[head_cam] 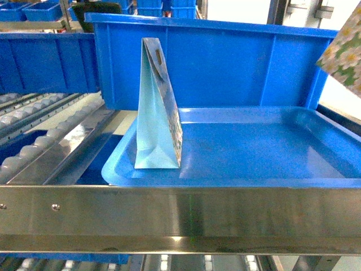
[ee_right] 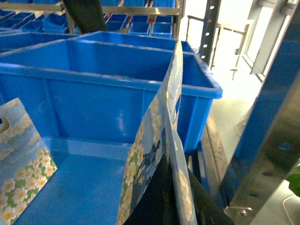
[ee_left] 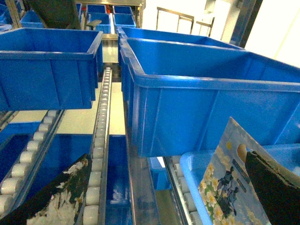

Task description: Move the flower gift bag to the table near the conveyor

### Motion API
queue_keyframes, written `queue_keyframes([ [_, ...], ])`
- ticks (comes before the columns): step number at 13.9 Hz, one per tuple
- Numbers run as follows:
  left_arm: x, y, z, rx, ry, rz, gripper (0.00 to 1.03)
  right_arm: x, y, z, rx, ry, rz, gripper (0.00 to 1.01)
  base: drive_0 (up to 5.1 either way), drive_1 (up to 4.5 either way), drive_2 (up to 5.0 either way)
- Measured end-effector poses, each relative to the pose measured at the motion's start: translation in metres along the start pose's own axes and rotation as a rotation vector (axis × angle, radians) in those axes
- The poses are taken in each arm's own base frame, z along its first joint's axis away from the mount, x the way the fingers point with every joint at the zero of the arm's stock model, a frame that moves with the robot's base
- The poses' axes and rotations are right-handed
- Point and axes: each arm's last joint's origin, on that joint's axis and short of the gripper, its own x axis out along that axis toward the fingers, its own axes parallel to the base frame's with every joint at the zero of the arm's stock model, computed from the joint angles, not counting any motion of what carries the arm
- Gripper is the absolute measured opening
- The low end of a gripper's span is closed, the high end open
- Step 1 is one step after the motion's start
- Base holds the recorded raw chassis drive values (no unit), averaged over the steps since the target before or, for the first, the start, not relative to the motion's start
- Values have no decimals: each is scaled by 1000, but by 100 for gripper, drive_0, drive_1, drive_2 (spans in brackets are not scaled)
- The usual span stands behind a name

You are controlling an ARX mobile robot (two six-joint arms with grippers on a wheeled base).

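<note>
Up front, the head view shows a gift bag point(head_cam: 158, 107) standing upright at the left end of a shallow blue tray point(head_cam: 271, 152), behind a steel rail point(head_cam: 180, 212). A deep blue bin point(head_cam: 225, 62) sits behind it, and the roller track point(head_cam: 45, 135) runs off to the left. At the top right corner a second flowered bag point(head_cam: 345, 49) hangs in the air; neither hand shows here.

From the left wrist, the left hand point(ee_left: 154, 197) is wide open with nothing between its dark, scuffed fingers point(ee_left: 56, 197), and the standing bag point(ee_left: 229, 183) is just beside the right-hand finger.

From the right wrist, the right hand point(ee_right: 161, 201) appears clamped on the lifted bag point(ee_right: 161, 140), whose folded edge rises from between the dark fingers. The other bag point(ee_right: 21, 164) stands low at the left on the tray.

The bench is not in sight in any view. Judging by this, the carry goes best with the bag kept high enough to clear the bin wall and the rail, and steady.

No brand or readable writing shows; the bags carry only daisies and a small dark figure.
</note>
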Motion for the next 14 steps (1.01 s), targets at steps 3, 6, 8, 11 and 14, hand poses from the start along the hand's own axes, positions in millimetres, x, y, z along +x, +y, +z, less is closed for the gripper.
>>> queue_keyframes([
  [3, 0, 0, 0, 0, 0, 0, 98, -36, -14, 4, -8, -72, -42, 2, 0, 0, 0],
  [6, 0, 0, 0, 0, 0, 0, 98, -54, -22, -4, -7, -84, -64, 2, 0, 0, 0],
  [8, 0, 0, 0, 0, 0, 0, 98, -67, -29, -12, -13, -88, -87, 2, 0, 0, 0],
  [11, 0, 0, 0, 0, 0, 0, 98, -71, -35, -14, -48, -108, -166, 2, 0, 0, 0],
  [14, 0, 0, 0, 0, 0, 0, 98, -71, -35, -15, -70, -102, -169, 2, 0, 0, 0],
])
